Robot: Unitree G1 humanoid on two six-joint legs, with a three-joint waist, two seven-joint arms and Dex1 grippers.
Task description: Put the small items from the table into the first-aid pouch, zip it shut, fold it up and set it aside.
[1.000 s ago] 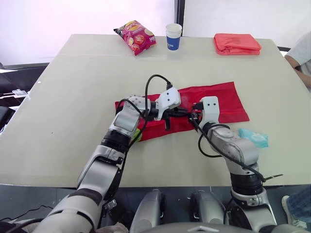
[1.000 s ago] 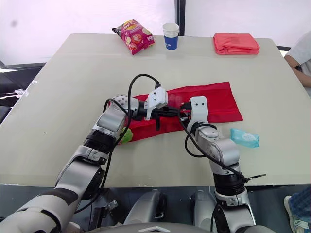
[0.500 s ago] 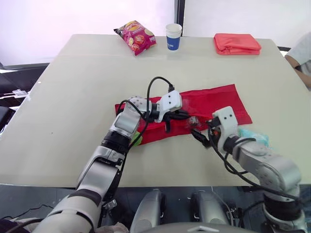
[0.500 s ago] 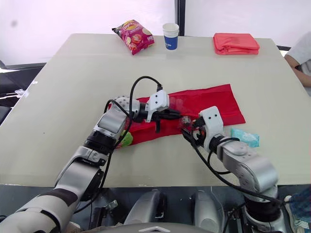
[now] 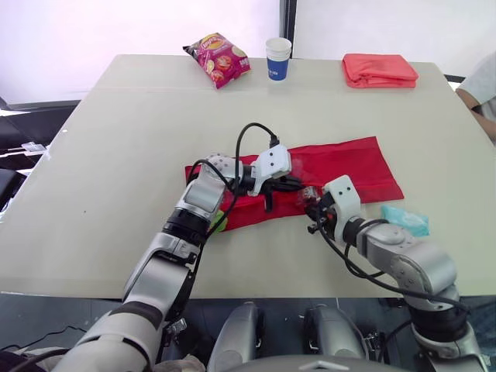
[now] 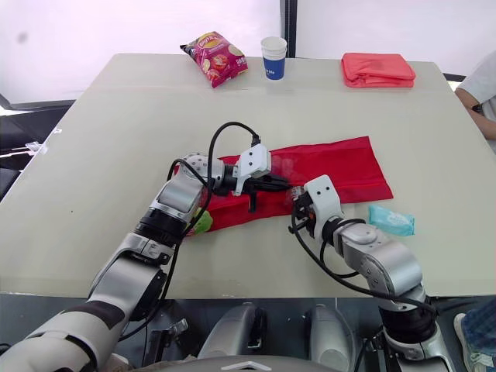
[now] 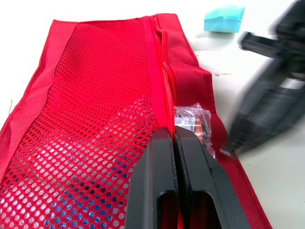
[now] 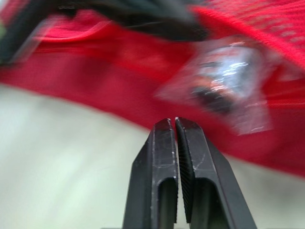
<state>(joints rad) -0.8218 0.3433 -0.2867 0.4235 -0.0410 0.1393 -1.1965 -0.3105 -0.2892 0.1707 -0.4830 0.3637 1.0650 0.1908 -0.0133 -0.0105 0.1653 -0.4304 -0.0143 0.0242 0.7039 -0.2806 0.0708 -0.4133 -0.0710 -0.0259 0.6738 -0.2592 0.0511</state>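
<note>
red pouch (image 5: pixel 349 163): flat, mid-tabletop (image 5: pixel 116 155)
clear packet (image 7: pixel 193 121): half out of the opening; may slip out or snag the zip
left end effector (image 7: pixel 175 136): pinched together on the zip edge
right end effector (image 8: pixel 175 121): together, empty, beside packet
teal packet (image 5: pixel 403 219): outside, easily missed

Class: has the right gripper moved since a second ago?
Yes. The right gripper pulled back toward the robot, from over the red mesh first-aid pouch to its near edge.
</note>
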